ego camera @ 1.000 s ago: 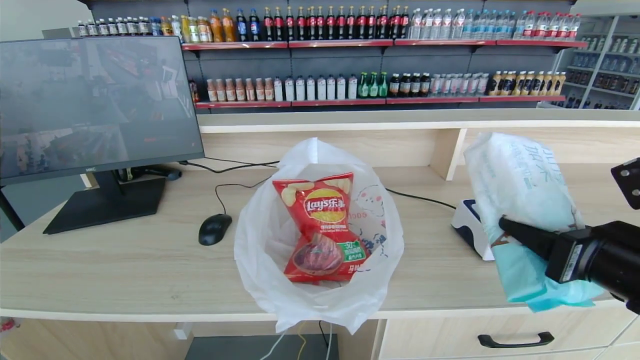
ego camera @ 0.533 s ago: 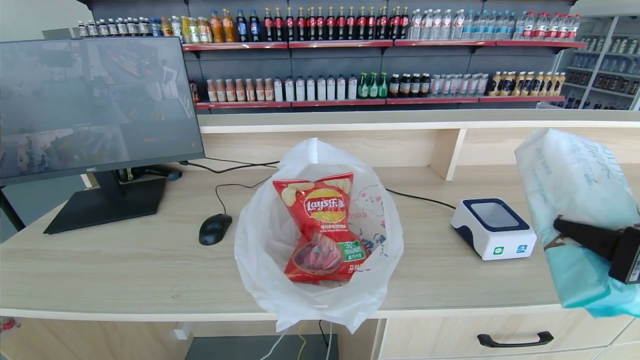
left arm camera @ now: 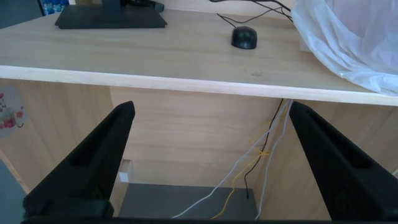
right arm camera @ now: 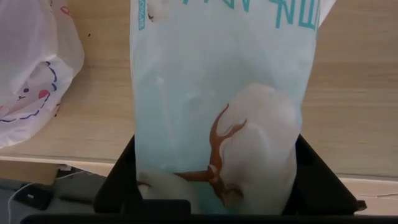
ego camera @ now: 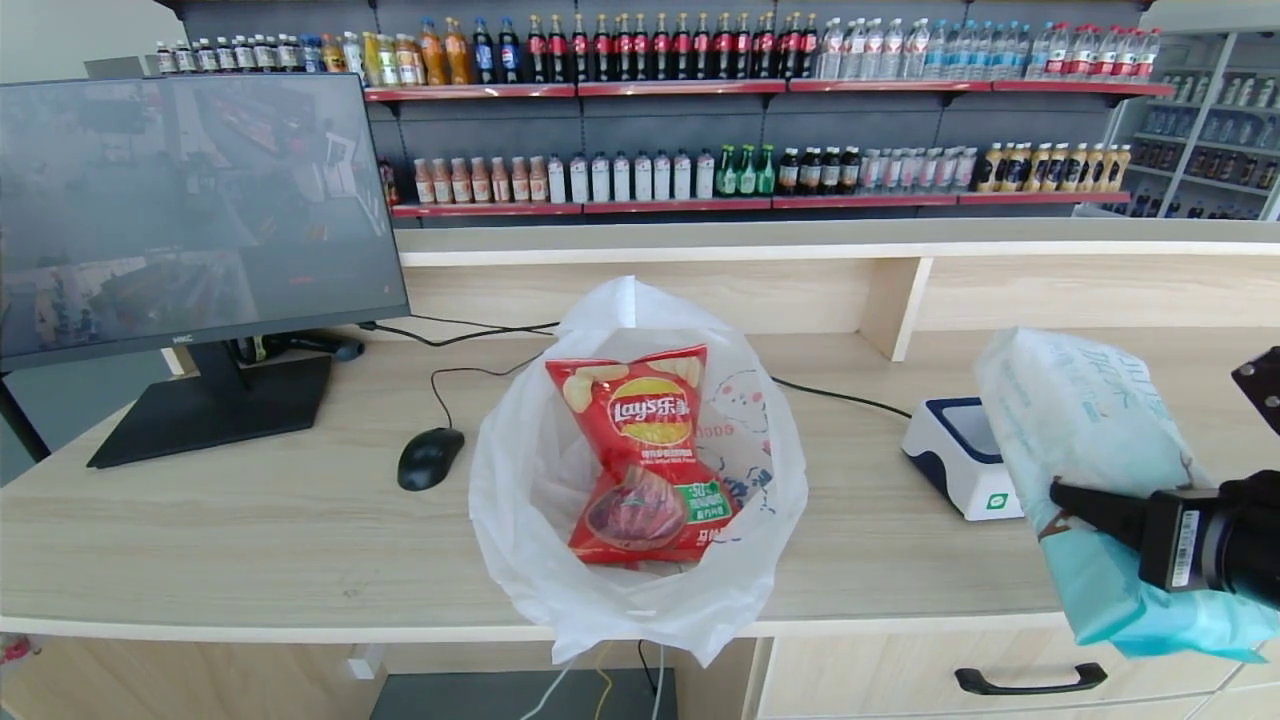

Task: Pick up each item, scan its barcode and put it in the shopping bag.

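Observation:
A white plastic shopping bag stands open at the middle of the wooden counter, with a red chips bag inside it. To its right sits a white and blue barcode scanner. My right gripper is shut on a pale blue tissue pack, held tilted above the scanner's right side and hiding part of it. In the right wrist view the tissue pack sits between the two black fingers. My left gripper is open, low in front of the counter's edge.
A monitor stands at the back left, with a black mouse and its cable between it and the bag. Behind the counter rises a raised ledge, then shelves of bottles. A drawer handle sits below the counter at right.
The right gripper swung the tissue pack right, off the scanner, then brought it back left and lower over the scanner's right part. The bag and chips stayed put.

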Controlling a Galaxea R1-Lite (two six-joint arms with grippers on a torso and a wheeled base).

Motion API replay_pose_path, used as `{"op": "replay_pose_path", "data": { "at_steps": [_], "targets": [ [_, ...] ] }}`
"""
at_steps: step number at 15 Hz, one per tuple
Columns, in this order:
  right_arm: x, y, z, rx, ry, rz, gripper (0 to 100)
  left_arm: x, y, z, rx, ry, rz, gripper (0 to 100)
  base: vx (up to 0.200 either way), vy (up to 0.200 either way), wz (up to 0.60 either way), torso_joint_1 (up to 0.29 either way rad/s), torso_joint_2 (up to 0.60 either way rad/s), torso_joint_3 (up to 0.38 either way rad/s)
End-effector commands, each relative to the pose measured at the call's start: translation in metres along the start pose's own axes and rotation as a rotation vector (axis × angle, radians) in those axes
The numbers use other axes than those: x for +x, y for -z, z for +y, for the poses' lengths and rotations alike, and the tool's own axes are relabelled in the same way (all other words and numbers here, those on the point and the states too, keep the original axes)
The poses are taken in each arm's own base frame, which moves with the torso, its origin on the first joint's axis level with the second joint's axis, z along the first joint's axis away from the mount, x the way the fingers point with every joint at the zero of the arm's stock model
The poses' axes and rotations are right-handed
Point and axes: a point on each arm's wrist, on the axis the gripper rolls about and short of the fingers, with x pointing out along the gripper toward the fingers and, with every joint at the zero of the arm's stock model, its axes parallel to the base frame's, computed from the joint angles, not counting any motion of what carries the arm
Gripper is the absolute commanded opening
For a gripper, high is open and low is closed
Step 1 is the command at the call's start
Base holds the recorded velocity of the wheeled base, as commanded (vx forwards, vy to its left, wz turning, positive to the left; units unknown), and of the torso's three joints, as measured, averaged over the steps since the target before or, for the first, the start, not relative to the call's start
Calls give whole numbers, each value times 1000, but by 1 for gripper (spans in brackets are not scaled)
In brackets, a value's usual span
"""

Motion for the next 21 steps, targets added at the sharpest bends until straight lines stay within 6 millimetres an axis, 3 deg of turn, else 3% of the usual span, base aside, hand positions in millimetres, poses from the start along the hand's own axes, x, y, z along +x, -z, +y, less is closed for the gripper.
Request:
{"op": "replay_pose_path", "data": {
  "at_steps": [1, 10, 21],
  "targets": [
    [16, 4, 2, -1, 3, 50, 0, 0, 0, 0, 0, -1, -1, 100, 0, 0, 0, 0, 0, 0],
    [43, 7, 5, 31, 11, 84, 0, 0, 0, 0, -2, -1, -4, 100, 0, 0, 0, 0, 0, 0],
    [44, 15, 4, 27, 13, 114, 0, 0, 0, 0, 0, -1, -4, 100, 0, 0, 0, 0, 0, 0]
  ]
}}
